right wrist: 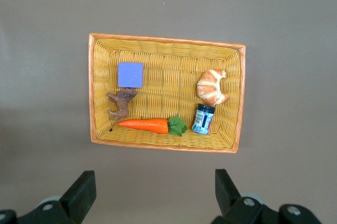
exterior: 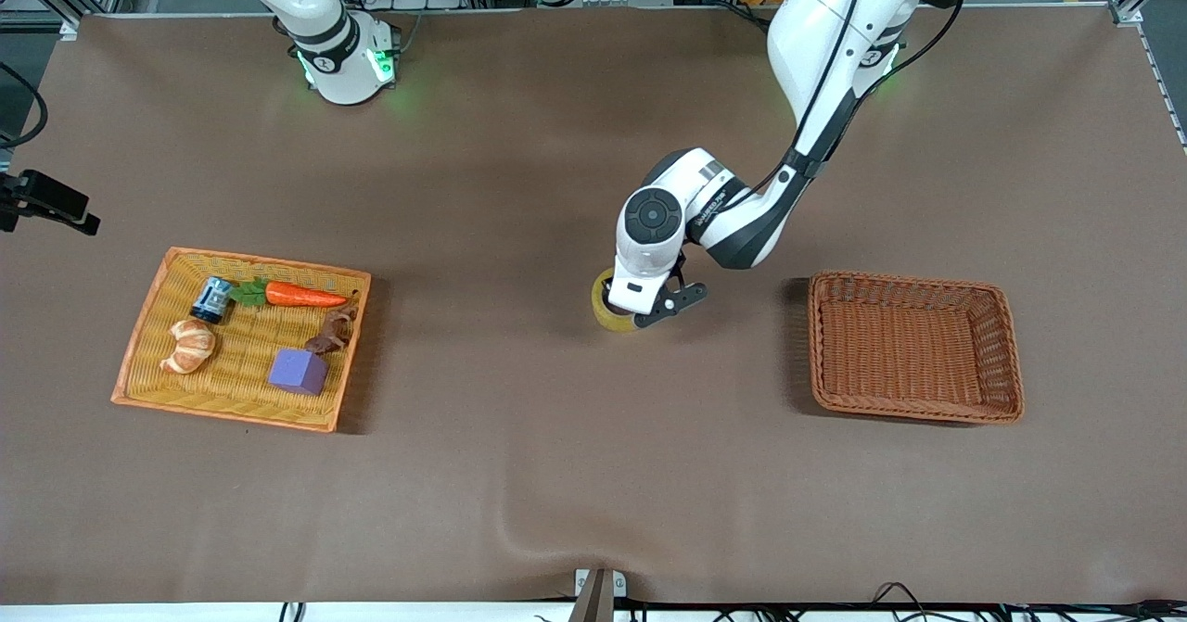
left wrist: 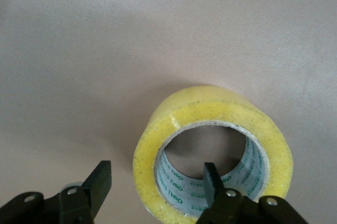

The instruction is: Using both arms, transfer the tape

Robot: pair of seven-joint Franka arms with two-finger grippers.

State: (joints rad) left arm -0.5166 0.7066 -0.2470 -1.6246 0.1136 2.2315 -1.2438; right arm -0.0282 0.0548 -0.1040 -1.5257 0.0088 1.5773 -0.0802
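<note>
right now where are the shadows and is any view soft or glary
Front view: soft dark shadows edge the brown basket and the yellow basket, green glow at the arm bases. Left wrist view: the tape is sharp, the left gripper blurs near the lens, a faint shadow around the roll. Right wrist view: even light, no glare, the right gripper slightly soft.

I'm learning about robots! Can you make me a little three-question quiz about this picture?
1. True or false: the tape lies inside the brown basket.
2. Which gripper is down at the tape? A) left B) right
3. Fill in: the purple cube sits in the ____ tray, beside the carrot.

Key: 1 false, it sits on the table. 2 A, the left gripper, jaws straddling the roll's wall. 3 yellow.
</note>
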